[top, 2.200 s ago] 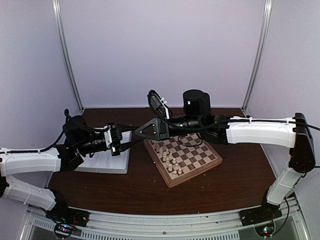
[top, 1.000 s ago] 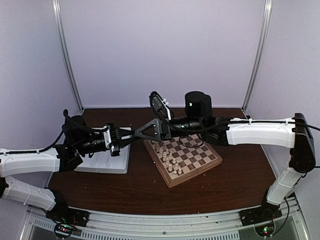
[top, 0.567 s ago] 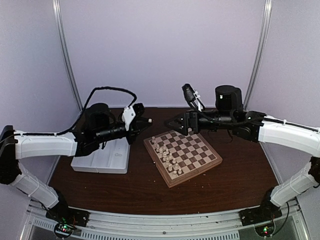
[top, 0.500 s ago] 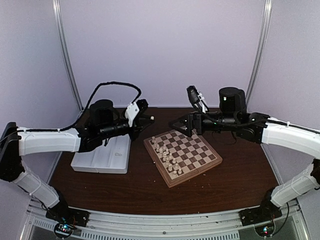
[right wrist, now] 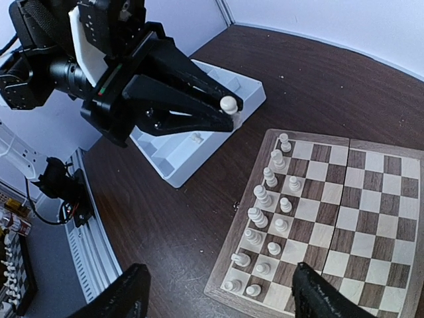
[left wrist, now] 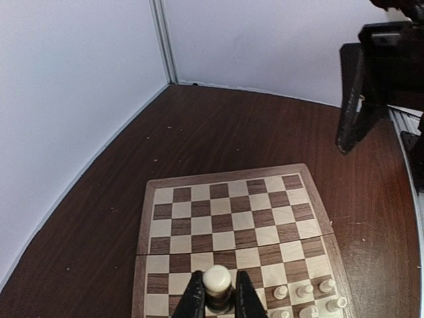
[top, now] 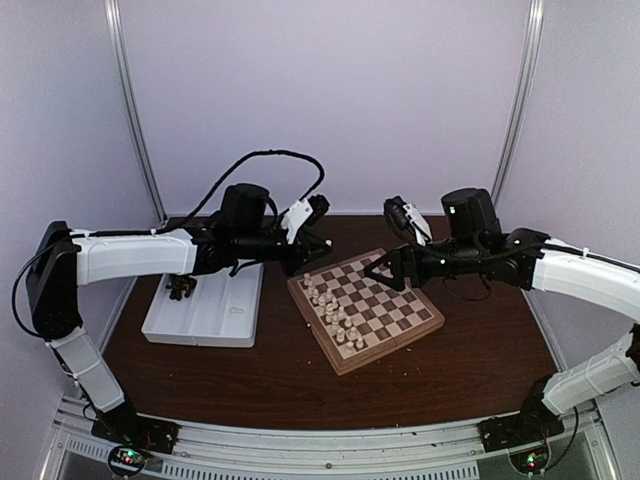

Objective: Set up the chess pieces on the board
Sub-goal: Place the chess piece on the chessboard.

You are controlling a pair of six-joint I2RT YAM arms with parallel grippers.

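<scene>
Left claw point(left wrist: 218, 296): pressed together on a cream-white turned chess piece with a round head point(left wrist: 216, 279). It is pinched low between the two black fingertips point(left wrist: 196, 297), and only the head shows above them. The piece is held in the air, not yet on a square.

The square, thick wooden chessboard with cream and brown squares point(left wrist: 228, 173) lies below and ahead of these tips. The standing cream pieces point(left wrist: 306, 291) are in close rows low to the claw's right.

Right claw point(right wrist: 220, 271): fingers spread wide with nothing between them, hovering over the board. The left claw is ahead of it and to its left, near the white compartmented plastic tray point(right wrist: 173, 169).

Risks, as judged:
- The grip is small and the piece is round, so it may twist or slip on the way down.
- The rows are tight. A finger coming down beside them could topple neighbours.
- A release off the centre of a square, or with the piece tilted, would tip it.
- Both claws are over the same board, so they could collide if both close in.
</scene>
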